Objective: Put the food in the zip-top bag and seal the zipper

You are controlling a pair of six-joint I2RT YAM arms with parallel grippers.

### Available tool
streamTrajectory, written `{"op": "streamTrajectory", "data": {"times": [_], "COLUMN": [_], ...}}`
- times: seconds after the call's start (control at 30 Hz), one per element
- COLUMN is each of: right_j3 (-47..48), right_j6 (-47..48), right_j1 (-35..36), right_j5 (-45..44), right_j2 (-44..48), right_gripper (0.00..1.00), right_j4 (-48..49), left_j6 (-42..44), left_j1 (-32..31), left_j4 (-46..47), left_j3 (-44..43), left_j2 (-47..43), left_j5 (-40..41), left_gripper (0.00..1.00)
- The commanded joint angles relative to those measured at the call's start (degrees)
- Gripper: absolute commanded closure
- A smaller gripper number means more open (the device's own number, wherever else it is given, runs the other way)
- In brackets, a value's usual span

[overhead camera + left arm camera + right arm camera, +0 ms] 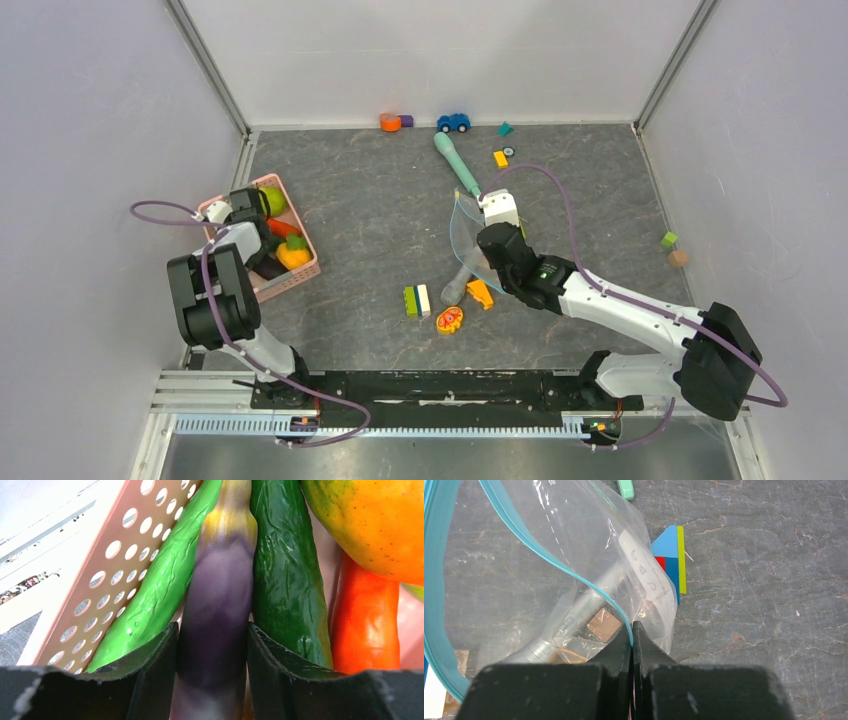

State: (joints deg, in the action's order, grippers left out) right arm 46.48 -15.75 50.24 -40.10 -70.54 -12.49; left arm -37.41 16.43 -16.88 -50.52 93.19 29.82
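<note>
While the left gripper (211,632) clamps both black fingers against the smooth purple eggplant (220,580), glossy, wrinkled green pods (285,580) press against either side of it inside the pink basket (100,575), whose perforated wall stands close beside them. Well to the right of the basket, the right gripper (632,630) pinches tight on the crinkly, clear zip-top bag (514,595) at its teal zipper (434,555), the mouth gaping. Bare, mottled grey table (774,605) lies open beyond it.
</note>
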Motion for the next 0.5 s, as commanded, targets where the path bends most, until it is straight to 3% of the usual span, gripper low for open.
{"op": "streamTrajectory", "data": {"times": [0.0, 0.07, 0.47], "right_j3": [-0.2, -0.2, -2.0], "right_j6": [-0.7, -0.4, 0.1], "right_j1": [0.1, 0.2, 0.1], "right_j5": [-0.8, -0.9, -2.5], "right_j2": [0.2, 0.9, 6.3], "right_gripper": [0.99, 0.99, 0.99], "right_j4": [1.9, 1.8, 3.1], "left_j6": [-0.8, -0.3, 3.9], "left_j1": [0.4, 0.4, 0.2], "left_j4": [-0.4, 0.7, 9.5], "left_j3": [-1.4, -0.4, 9.5], "left_j2": [-0.8, -3.0, -24.5], "left_j5": [-0.7, -1.5, -4.3], "left_gripper": [0.88, 0.97, 0.98]}}
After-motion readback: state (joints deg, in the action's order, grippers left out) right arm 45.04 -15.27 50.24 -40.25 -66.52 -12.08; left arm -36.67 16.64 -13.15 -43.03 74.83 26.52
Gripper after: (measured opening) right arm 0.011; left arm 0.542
